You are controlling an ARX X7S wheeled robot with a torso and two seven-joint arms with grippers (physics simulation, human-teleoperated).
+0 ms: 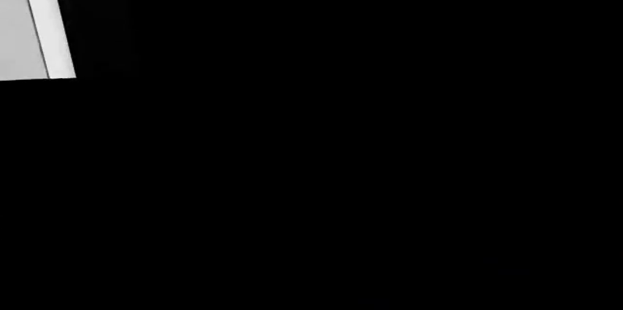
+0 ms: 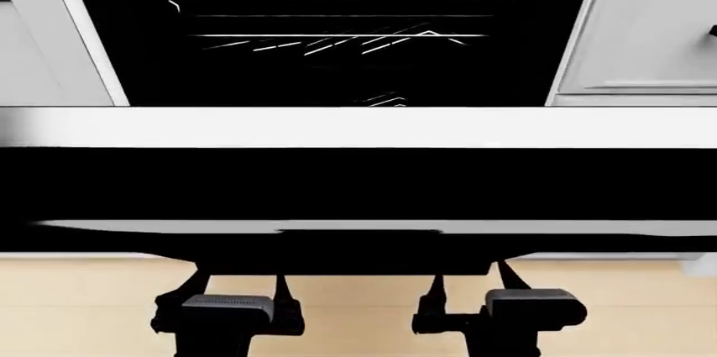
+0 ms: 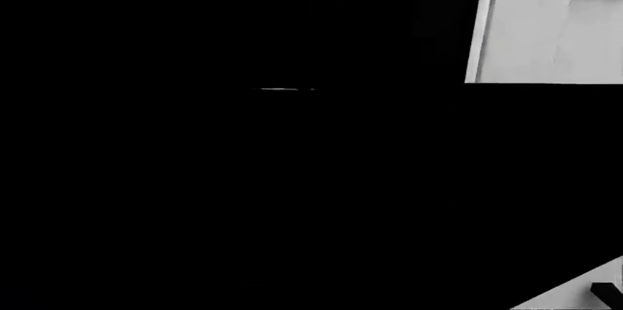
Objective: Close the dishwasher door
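Basically: dishwasher door [image 2: 358, 185] hangs open, near-flat, long axis across head view, over both arms. Left gripper [image 2: 224, 286] and right gripper [image 2: 476, 286] tucked under front edge, about equally near. Jaw state hidden, cannot tell. Push likely upward.

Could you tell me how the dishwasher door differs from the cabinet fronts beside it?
The dishwasher door is glossy black; the cabinet fronts are light grey. The door hangs open, dropped towards the robot with its silver strip crossing the head view, while the fronts sit shut and upright. The door spans the whole view; each front shows only partly. Both are flat panels.
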